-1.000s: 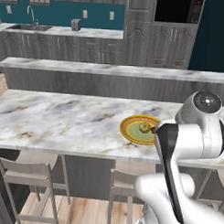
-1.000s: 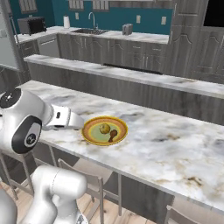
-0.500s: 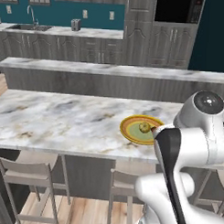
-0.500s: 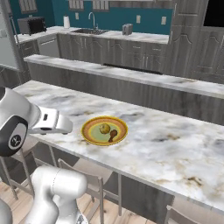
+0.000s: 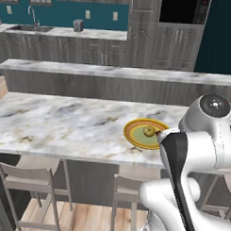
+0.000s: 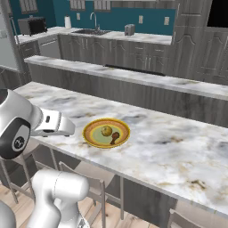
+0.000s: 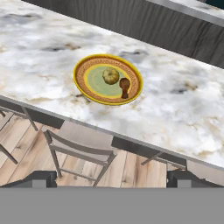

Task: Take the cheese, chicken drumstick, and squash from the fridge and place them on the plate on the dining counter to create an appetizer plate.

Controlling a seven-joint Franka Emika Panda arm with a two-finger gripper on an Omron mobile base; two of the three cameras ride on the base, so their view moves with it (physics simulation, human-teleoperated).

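Hovering off the dining counter [image 7: 183, 109], gripper [image 7: 112, 177] wide open, empty. Plate [image 7: 83, 83] holds squash [image 7: 110, 75] and chicken drumstick [image 7: 124, 86]. Cheese remaining: likely light, rigid wedge; pinch its flat sides.

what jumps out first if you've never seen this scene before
The golden plate near the front edge of the marble dining counter draws the eye, with the pale squash and the reddish-brown chicken drumstick side by side on it. The open gripper hangs off the counter's edge above a grey stool.
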